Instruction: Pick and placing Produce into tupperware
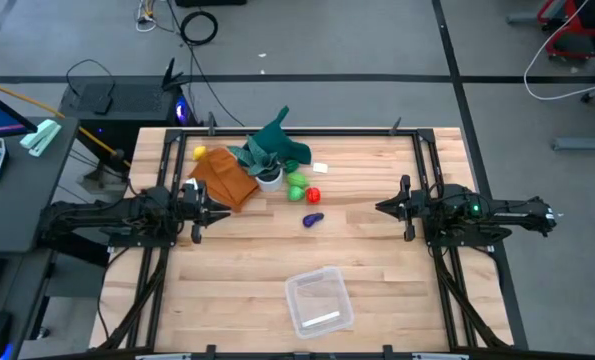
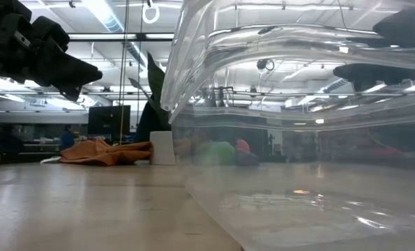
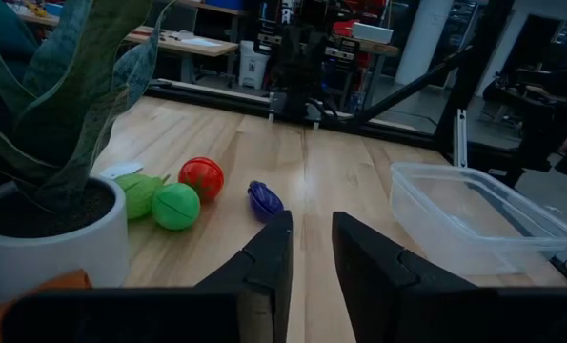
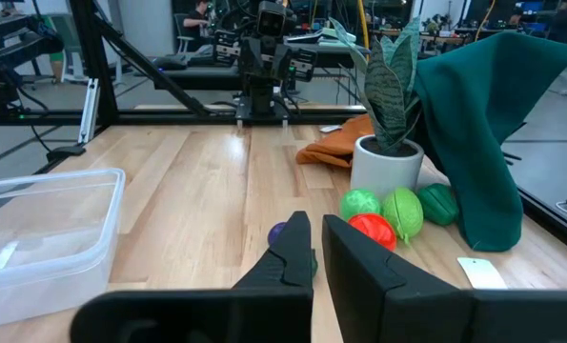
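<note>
The produce lies at the table's middle far part: a yellow piece (image 1: 199, 152) by the orange-brown cloth, three green pieces (image 1: 297, 181) (image 3: 175, 206), a red one (image 1: 313, 195) (image 3: 201, 176) and a purple one (image 1: 312, 219) (image 3: 265, 199), all resting on the wood. The clear tupperware (image 1: 319, 300) (image 3: 474, 214) stands on its base near the front edge. My left gripper (image 1: 205, 208) (image 3: 312, 250) hovers at the table's left side with a narrow gap between its fingers, empty. My right gripper (image 1: 389, 207) (image 4: 314, 250) hovers at the right side, shut and empty.
A white pot (image 1: 269, 178) with teal-green leaves stands beside the green pieces. An orange-brown cloth (image 1: 225, 180) and a dark teal cloth (image 1: 282, 145) lie at the far left of middle. A white card (image 1: 320, 168) lies near the pot. The purple piece lies on the wood between the grippers.
</note>
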### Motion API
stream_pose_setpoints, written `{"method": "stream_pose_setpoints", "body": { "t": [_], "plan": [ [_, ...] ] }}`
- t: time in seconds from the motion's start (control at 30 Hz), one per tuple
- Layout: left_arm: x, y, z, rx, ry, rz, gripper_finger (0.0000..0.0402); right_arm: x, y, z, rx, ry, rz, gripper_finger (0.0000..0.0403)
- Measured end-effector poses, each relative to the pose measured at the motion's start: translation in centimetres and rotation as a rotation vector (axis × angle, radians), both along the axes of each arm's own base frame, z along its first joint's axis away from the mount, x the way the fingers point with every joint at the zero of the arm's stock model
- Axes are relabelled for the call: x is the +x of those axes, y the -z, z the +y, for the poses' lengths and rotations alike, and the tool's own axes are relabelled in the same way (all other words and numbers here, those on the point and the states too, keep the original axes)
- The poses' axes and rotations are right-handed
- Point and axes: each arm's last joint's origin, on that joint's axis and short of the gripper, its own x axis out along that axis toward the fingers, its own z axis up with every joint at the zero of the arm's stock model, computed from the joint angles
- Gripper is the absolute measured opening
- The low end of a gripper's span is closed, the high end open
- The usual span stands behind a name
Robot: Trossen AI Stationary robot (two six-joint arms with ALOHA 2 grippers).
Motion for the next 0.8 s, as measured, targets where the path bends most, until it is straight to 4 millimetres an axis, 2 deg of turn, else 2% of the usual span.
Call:
{"method": "stream_pose_setpoints", "body": {
  "t": [0.3,0.8],
  "plan": [
    [0.00,-0.01,0.00,0.000,0.000,0.000,0.0091,0.00,0.00,0.00,0.000,0.000,0.000,0.0000],
    [0.00,0.00,0.02,0.003,-0.008,0.000,0.0082,0.00,-0.01,0.00,0.000,0.000,-0.001,0.0000]
  ]
}}
